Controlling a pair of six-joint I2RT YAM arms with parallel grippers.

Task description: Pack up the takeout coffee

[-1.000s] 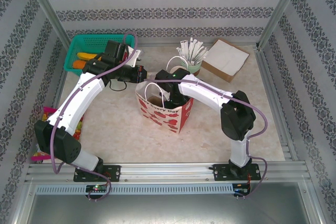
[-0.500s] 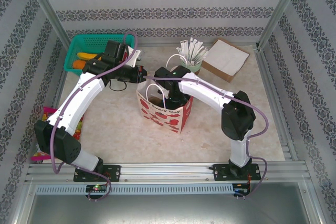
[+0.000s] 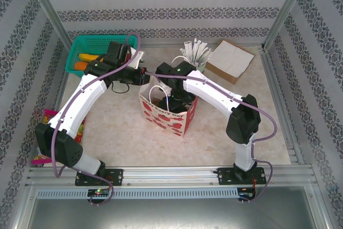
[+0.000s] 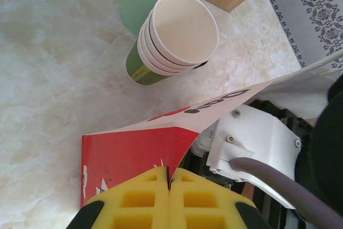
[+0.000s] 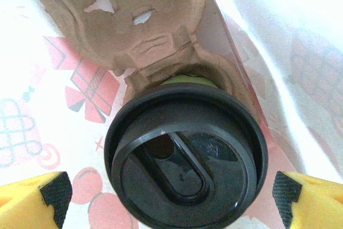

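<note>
1. Right wrist view: takeout coffee (image 5: 185,156) is seated in cup carrier (image 5: 118,20) inside paper bag (image 5: 32,105).
2. Lid edge (image 5: 115,132) is cleared on both sides by the wide-spread right gripper (image 5: 171,197).
3. Bag rim (image 4: 214,108) is clamped by the left gripper (image 4: 169,186).

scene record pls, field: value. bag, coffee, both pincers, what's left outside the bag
bag: paper bag upright mid-table, mouth open
coffee: lidded green cup seated in cardboard carrier inside the bag; the other visible slot empty
left pincer: shut on the bag's rim
right pincer: open, straddling the lid, clear of it
outside bag: stack of lidless cups, cup of sticks behind it
</note>
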